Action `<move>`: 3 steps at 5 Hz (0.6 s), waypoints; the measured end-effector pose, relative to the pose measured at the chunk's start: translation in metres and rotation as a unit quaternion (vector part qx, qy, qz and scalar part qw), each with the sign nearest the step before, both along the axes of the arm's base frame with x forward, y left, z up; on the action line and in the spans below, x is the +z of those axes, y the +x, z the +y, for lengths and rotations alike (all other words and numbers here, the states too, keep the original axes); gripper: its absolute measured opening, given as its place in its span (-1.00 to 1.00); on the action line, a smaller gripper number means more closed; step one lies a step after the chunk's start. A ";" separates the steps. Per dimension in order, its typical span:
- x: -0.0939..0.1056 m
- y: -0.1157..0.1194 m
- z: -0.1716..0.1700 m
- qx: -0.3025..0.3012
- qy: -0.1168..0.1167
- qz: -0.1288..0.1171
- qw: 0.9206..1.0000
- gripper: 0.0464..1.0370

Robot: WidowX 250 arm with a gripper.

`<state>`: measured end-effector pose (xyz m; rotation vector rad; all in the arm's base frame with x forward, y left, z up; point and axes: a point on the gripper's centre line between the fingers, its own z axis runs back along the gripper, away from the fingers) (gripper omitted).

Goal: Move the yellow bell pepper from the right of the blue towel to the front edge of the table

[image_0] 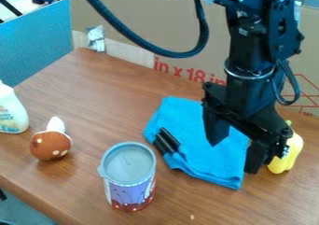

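Note:
The black gripper (233, 157) hangs over the right part of a blue cloth (215, 165), its two fingers spread apart with nothing between them. Close beside its right side, partly behind it, is a yellow pepper-shaped toy (287, 153) with a green stem. A small black object (167, 142) lies at the cloth's left edge. Left of the cloth stands a purple and red cup (129, 191) with a grey lid. Farther left is a brown mushroom-like toy (50, 146) with white spots and a white tip.
A white bottle (12, 114) stands at the left edge of the wooden table (106, 98). Behind the table rise a cardboard panel (137, 14) with red print and a blue panel (37, 42). A black cable loops down from the arm at the top.

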<state>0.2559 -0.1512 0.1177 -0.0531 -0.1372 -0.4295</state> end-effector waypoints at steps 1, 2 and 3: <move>-0.009 -0.001 0.000 0.000 0.008 0.014 1.000 0.93; -0.007 0.022 -0.024 -0.008 0.005 -0.010 1.000 0.93; -0.001 0.034 -0.038 -0.017 0.001 -0.016 1.000 0.93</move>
